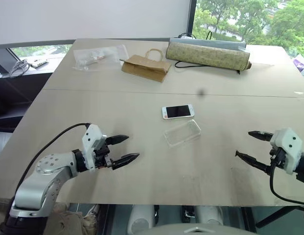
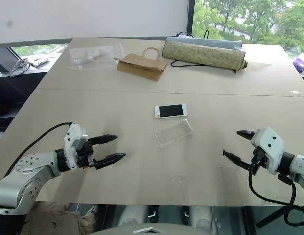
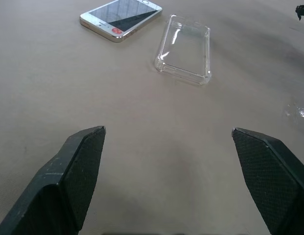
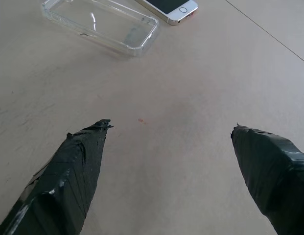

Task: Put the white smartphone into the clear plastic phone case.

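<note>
The white smartphone [image 1: 177, 111] lies flat, screen up, near the middle of the table. Just in front of it and apart from it sits the clear plastic phone case [image 1: 182, 133], open side up and with nothing in it. Both also show in the wrist views, phone [image 3: 121, 17] and case [image 3: 184, 49]. My left gripper [image 1: 126, 149] hovers open over the near left of the table, pointing toward the case. On the near right my right gripper [image 1: 248, 145] is open too, pointing left. Neither touches anything.
At the table's far side lie a brown paper bag [image 1: 146, 66], a long patterned roll [image 1: 208, 55] and a crinkled clear plastic bag [image 1: 99, 56]. A seam [image 1: 142, 92] crosses the tabletop behind the phone. The front table edge [image 1: 156, 202] runs just below both grippers.
</note>
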